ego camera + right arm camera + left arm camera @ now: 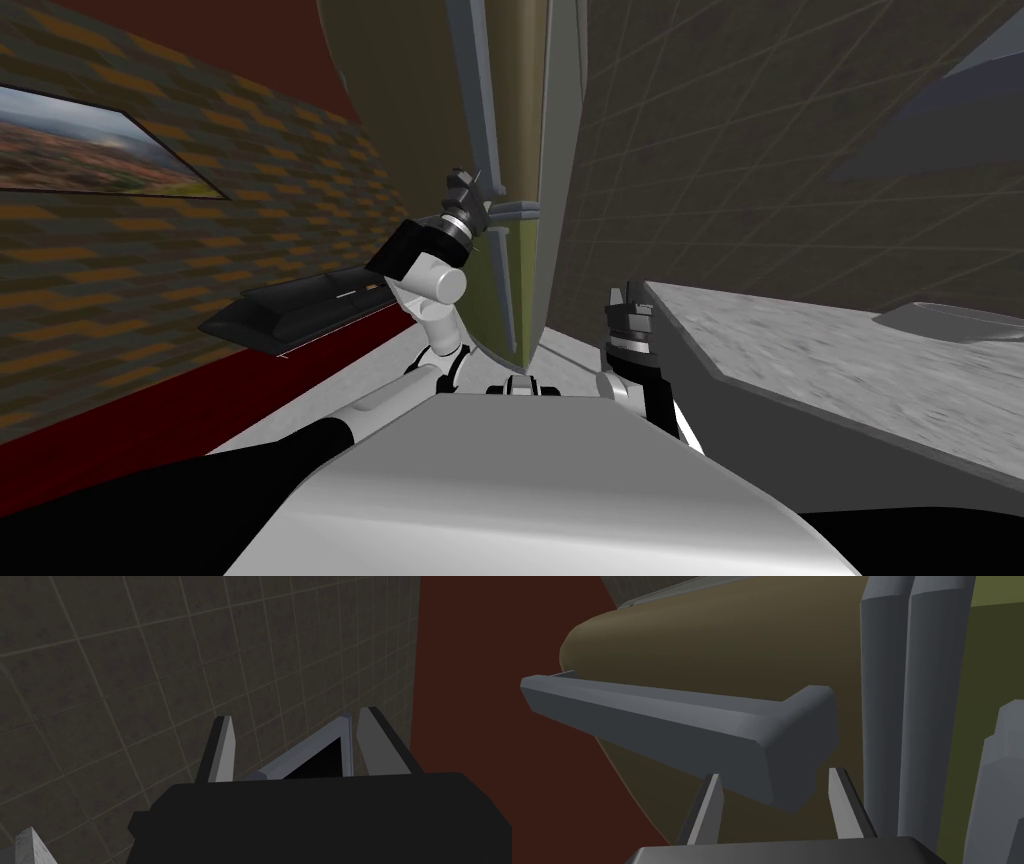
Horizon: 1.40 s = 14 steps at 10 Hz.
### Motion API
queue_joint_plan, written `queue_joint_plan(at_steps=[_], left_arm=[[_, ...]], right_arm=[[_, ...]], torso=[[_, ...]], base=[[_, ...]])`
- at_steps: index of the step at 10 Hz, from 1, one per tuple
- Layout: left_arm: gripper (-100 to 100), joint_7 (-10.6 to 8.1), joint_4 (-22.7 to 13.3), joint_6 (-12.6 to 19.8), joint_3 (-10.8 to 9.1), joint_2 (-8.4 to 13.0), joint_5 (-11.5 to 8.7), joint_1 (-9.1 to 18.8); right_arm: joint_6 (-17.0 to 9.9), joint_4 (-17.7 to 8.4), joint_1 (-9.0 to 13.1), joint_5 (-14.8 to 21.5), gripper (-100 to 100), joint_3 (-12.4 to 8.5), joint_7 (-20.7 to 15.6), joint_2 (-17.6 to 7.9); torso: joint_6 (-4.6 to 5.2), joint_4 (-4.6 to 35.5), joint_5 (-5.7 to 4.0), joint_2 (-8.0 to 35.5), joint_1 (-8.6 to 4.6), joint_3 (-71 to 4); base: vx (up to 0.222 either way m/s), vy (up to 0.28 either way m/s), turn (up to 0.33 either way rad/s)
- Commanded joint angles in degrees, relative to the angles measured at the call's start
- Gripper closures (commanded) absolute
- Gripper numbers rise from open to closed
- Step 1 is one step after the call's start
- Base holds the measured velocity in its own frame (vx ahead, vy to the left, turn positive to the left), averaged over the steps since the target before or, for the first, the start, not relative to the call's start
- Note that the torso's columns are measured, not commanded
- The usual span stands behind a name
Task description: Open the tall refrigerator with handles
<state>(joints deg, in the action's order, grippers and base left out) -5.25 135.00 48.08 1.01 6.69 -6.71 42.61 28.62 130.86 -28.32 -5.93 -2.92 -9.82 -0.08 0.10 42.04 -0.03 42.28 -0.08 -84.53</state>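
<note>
The tall olive-brown refrigerator (520, 100) rises straight ahead, with long grey handles (480, 100) along its door edges. My left gripper (478, 200) is raised to one of them. In the left wrist view, the grey handle bar (677, 721) lies across the olive door (712, 641). Its bent end sits between my left gripper's (773, 772) fingers, which stand open. Two more grey bars (912, 701) run beside it. My right gripper (625, 298) hangs low by the counter, and the right wrist view has it (295, 718) open, holding nothing.
A grey marbled counter (850, 350) with a sink (950, 320) runs close on my right. The wall behind it (750, 150) is dark and tiled. A low black cabinet (290, 310) stands against the patterned left wall under a picture (90, 150).
</note>
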Motion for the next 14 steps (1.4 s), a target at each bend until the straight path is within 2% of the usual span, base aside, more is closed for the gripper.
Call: queue_joint_plan(at_steps=[1,2,3,5,6,8,9,10,12,13,14], left_arm=[[100,0.53,-1.01,-3.21,0.89,0.02,-0.22,-2.93],[100,0.41,-1.14,-2.53,0.64,-0.03,-0.08,-1.98],[100,-0.19,0.34,-1.12,1.09,-0.32,-1.13,-1.76],[100,-1.45,3.51,1.88,1.83,-0.89,-3.20,-0.82],[100,-1.45,3.56,1.98,1.83,-0.89,-3.20,-0.82],[100,-2.72,6.79,5.09,2.56,-1.45,-5.27,0.11],[100,-3.35,8.09,6.40,2.93,-1.74,-6.30,0.58],[100,-3.35,8.40,6.64,2.93,-1.74,-6.30,0.58],[100,-4.62,11.50,9.59,3.67,-2.30,-8.37,1.51],[100,-4.62,11.62,9.75,3.67,-2.30,-8.37,1.51],[100,-5.25,13.23,11.30,4.04,-2.59,-9.41,1.98]], right_arm=[[0.00,0.00,0.01,0.00,0,0.00,0.00,0.00],[0.00,0.00,0.00,0.00,0,0.00,0.00,0.00],[0.00,0.00,-0.01,0.00,0,0.00,0.00,0.00],[0.00,0.00,0.00,0.00,0,-0.02,0.00,-0.03],[0.00,0.00,0.00,0.00,0,-0.03,0.00,-0.04],[0.00,0.00,-0.01,0.00,0,-0.02,0.00,-0.03],[0.00,0.00,-0.01,0.00,0,-0.02,0.00,-0.03],[0.00,0.00,0.00,0.00,0,-0.03,0.00,-0.03],[0.00,0.00,-0.01,0.00,0,-0.02,0.00,-0.02],[0.00,0.00,-0.01,0.00,0,-0.02,0.00,-0.02],[0.00,0.00,-0.01,0.00,0,-0.02,0.00,-0.02]], torso=[[-0.01,0.06,-0.02,-0.03,0.00,-0.04],[-0.05,0.16,-0.02,-0.05,0.01,-0.07],[-0.09,0.30,-0.03,-0.08,-0.04,-0.11],[-0.12,0.30,0.20,0.10,0.70,0.02],[-0.14,0.29,0.24,0.12,0.73,0.03],[-0.09,0.21,-0.06,-0.12,-0.16,-0.12],[-0.09,0.22,-0.03,-0.05,-0.07,-0.08],[-0.11,0.27,0.05,0.09,0.20,0.01],[-0.09,0.24,-0.04,-0.01,-0.13,-0.05],[-0.10,0.23,0.02,-0.03,0.07,-0.06],[-0.10,0.22,0.00,-0.08,-0.05,-0.10]], base=[[-0.096,0.033,-0.017],[-0.045,0.015,-0.005],[-0.036,0.118,-0.019],[-0.055,0.312,-0.056],[-0.032,0.268,-0.010],[-0.018,0.253,-0.028],[-0.065,0.324,-0.045],[-0.052,0.239,-0.025],[-0.032,0.224,-0.032],[-0.019,0.188,-0.020],[-0.020,0.177,-0.017]])
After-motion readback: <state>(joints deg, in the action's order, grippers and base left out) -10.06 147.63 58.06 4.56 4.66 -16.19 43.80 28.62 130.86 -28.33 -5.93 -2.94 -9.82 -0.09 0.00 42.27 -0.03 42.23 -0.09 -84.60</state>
